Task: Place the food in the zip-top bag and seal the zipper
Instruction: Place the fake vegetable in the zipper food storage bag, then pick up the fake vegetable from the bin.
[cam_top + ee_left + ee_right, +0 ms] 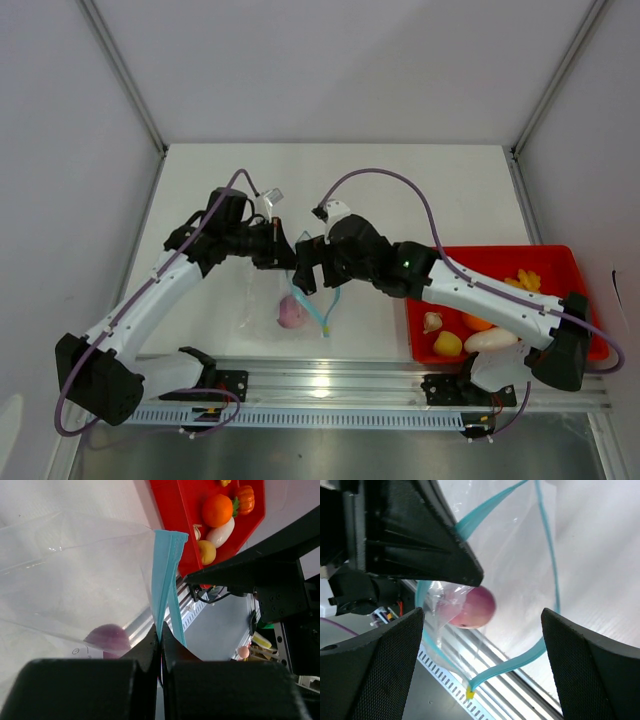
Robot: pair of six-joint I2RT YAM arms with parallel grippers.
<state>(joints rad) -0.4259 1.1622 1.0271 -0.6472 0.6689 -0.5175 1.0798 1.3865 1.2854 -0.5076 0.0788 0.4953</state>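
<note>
Your left gripper (160, 639) has its fingers pressed tight together on the zipper (165, 575). It's pinching that light-blue strip partway along one side of the zip-top bag's mouth. Your right gripper (481, 630) is spread wide with nothing between the fingers, and it hangs right at the bag's mouth. The mouth gapes open in a big blue loop.

Inside the bag there's one purple bulb (470, 607), just inside the mouth (it's the only thing I can make out in there).

The rest of the food is in the red tray (560, 258), which sits well apart from the bag on the right arm's side. In it:
- an orange round fruit (217, 510) with the pumpkin (245, 499) just beside it
- a white piece (221, 531) next to the fruit
- a yellow piece (206, 551) and a small pale garlic bulb (198, 530), at the end nearest the bag
- more yellow pieces (527, 280) at the end farthest from the bag

The bag lies on a plain white table (400, 190). An aluminium rail (350, 378) runs along the arms' side of the bag, and both arm bases are bolted to it. Bare white walls (350, 60) close in the table beyond the bag and on both sides.
</note>
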